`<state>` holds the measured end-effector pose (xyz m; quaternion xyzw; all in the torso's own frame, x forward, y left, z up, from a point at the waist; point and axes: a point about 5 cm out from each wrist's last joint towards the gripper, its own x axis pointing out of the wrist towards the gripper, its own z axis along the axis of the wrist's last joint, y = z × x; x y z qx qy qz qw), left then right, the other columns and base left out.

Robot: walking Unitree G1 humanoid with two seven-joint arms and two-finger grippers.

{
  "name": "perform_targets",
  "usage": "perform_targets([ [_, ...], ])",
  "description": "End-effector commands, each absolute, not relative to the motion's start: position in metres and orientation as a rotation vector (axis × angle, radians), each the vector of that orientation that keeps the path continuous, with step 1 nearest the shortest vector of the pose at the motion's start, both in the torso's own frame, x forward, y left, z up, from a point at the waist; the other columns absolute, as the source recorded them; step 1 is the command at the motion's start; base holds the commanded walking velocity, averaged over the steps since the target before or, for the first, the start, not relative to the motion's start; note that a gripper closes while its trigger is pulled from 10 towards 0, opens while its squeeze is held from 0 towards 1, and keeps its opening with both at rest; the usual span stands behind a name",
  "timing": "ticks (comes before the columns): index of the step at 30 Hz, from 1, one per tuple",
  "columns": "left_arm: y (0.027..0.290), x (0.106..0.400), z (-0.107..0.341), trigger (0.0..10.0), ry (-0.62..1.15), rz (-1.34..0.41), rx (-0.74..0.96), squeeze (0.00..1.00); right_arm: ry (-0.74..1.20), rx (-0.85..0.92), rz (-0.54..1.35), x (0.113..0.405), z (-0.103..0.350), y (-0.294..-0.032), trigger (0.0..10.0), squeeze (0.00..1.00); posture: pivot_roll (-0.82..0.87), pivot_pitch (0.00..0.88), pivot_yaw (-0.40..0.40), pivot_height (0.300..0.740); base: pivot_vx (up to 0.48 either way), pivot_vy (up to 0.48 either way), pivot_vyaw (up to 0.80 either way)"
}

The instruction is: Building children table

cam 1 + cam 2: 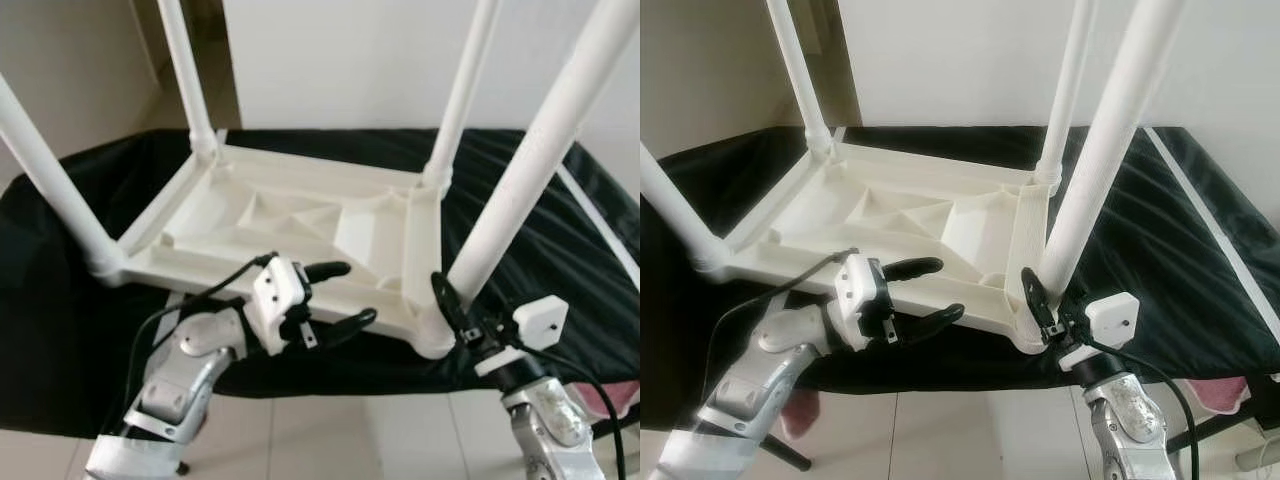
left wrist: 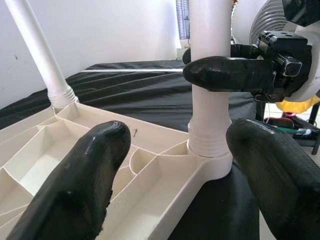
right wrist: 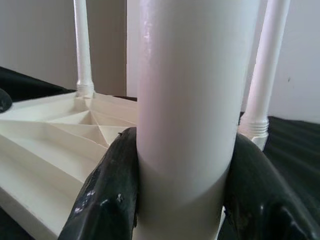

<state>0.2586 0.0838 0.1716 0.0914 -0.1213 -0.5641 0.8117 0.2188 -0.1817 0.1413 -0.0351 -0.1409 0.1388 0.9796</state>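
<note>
Children's white plastic table (image 1: 300, 215) lies upside down on the black-draped counter (image 1: 560, 250) so we clamp our right end effector (image 1: 1040, 305) on its near white leg (image 1: 1095, 160), left end effector (image 1: 335, 295) apart beside the rim.

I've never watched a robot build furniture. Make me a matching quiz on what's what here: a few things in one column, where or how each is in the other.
Things:
1. right pincer
2. left pincer
3. white tabletop
4. black cloth

States:
A. open, beside the tabletop's near edge
B. spread beneath the whole table
C. shut around the near right leg, just above its socket
D. lying upside down, ribs showing, four legs pointing up

Pairs: 1-C, 2-A, 3-D, 4-B
</note>
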Motion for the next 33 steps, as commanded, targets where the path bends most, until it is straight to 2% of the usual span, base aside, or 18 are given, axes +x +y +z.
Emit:
perform_targets([
  [1, 0.086, 0.257, 0.173, 10.0, -0.258, -1.204, 0.215, 0.0, -0.02, -0.11, 0.214, 0.211, 0.093, -0.196, 10.0, 0.0, -0.02, 0.051, 0.029, 0.74, 0.0, 0.0, 0.0],
  [10, 0.086, 0.257, 0.173, 10.0, -0.258, -1.206, 0.219, 0.0, -0.002, -0.112, 0.222, 0.208, 0.086, -0.196, 10.0, 0.0, -0.03, 0.05, 0.032, 0.74, 0.0, 0.0, 0.0],
  [21, 0.086, 0.258, 0.174, 10.0, -0.261, -1.205, 0.22, 0.0, 0.018, -0.006, 0.012, 0.225, 0.084, -0.209, 10.0, 0.0, -0.02, 0.051, 0.031, 0.74, 0.0, 0.0, 0.0],
  [33, 0.085, 0.259, 0.175, 10.0, -0.265, -1.203, 0.227, 0.0, 0.045, -0.009, -0.085, 0.244, 0.087, -0.225, 10.0, 0.0, -0.03, 0.055, 0.032, 0.74, 0.0, 0.0, 0.0],
])
